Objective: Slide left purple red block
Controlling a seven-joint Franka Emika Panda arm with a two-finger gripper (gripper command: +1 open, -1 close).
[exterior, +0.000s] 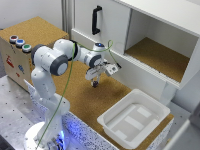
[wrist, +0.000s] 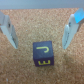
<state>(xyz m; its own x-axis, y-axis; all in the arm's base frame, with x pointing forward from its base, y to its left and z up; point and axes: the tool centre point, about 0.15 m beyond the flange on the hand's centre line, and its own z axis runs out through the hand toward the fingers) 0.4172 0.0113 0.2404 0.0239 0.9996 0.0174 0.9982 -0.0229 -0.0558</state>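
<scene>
The purple red block (wrist: pixel 43 54) was seen in the lower middle of the wrist view, lying on the cork counter (wrist: pixel 42 17), between and slightly ahead of the two fingers (wrist: pixel 73 27), touching neither. The pincer (wrist: pixel 42 30) was held apart, with nothing clamped. In the exterior view the pincer (exterior: pixel 95 83) was placed near frame centre, low over the counter (exterior: pixel 75 95), below the white cabinet (exterior: pixel 150 30) and well apart from the white tray (exterior: pixel 132 120) at lower right; the block itself could be made out there, small and dark on the counter just below the fingers. The block was judged a small rigid cube, light, hard-edged, not fragile, with yellow markings on the top and near faces. Cork was judged grippy, so some drag was expected and the cube could tip or twist if pushed high or off-centre. For a slide, contact low on one flat side face, square to it, was judged best, with one finger used as a pusher; alternatively, two opposite side faces could be clamped lightly and the cube dragged. The smooth faces were judged possibly a bit slippery.
</scene>
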